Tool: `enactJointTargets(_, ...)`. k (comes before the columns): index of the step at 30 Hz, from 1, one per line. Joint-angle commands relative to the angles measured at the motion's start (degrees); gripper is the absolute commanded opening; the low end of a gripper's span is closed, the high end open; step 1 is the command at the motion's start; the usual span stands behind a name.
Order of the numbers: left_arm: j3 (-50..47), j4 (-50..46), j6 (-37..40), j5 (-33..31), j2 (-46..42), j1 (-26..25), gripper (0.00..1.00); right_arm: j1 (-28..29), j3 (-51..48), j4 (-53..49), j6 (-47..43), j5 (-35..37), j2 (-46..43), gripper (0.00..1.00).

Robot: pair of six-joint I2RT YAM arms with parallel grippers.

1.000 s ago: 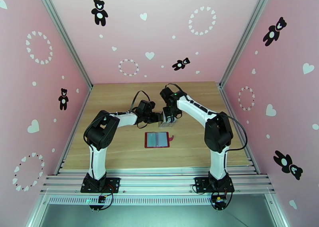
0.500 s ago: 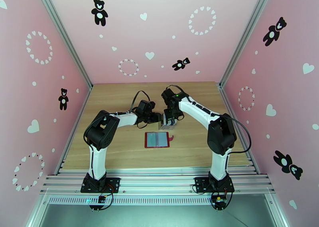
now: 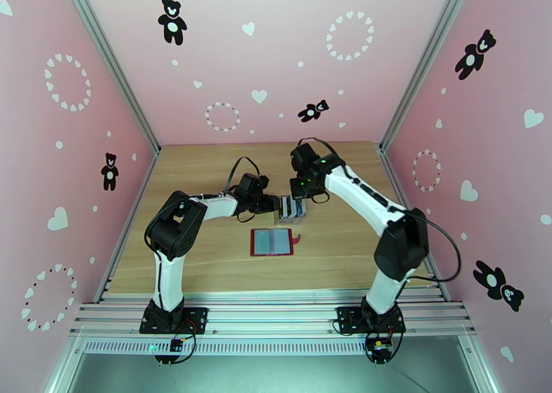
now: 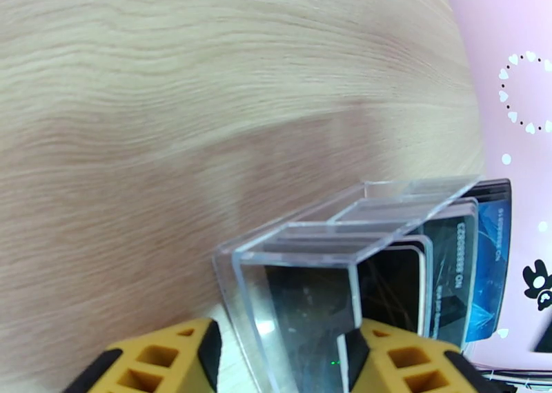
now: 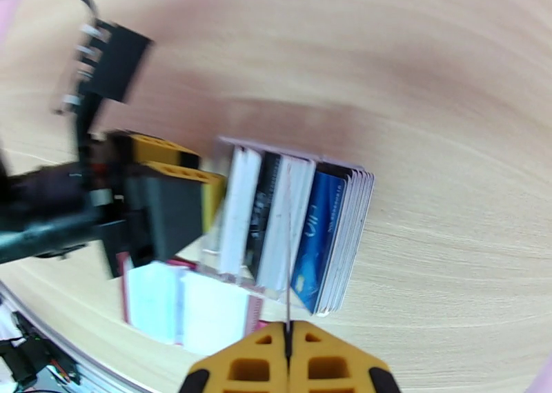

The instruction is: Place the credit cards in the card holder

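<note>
Before me a clear plastic slotted rack [image 3: 290,210] stands on the wooden table [image 3: 200,174]; pink walls [image 3: 276,56] carry bears and hearts.

Through my left wrist camera, a line of small white print runs up the edge of a dark card [image 4: 452,277] and another up the blue card [image 4: 488,263] beside it, both standing in the clear rack [image 4: 303,249]; neither reads clearly.
</note>
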Motion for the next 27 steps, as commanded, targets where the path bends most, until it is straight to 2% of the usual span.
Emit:
enactJointTargets(1, 0.00, -4.06, 1.21, -2.05, -4.68, -0.02, 0.54, -0.02, -4.90, 1.72, 2.39, -3.80, -4.90, 0.00)
enactJointTargets(11, -1.87, -12.17, 2.79, -6.36, -14.53, -1.87, 0.55, 0.07, -20.48, 7.87, 7.51, -11.30, -16.69, 0.00)
enactJointTargets(16, -5.77, -15.77, 3.75, -9.12, -19.49, -3.48, 0.55, 0.22, -27.83, 12.44, 11.72, -14.77, -21.12, 0.00)
enactJointTargets(27, -18.13, -16.86, 2.10, -12.36, -31.47, -4.79, 0.55, 0.79, -42.04, 28.06, 22.67, -19.57, -23.82, 0.00)
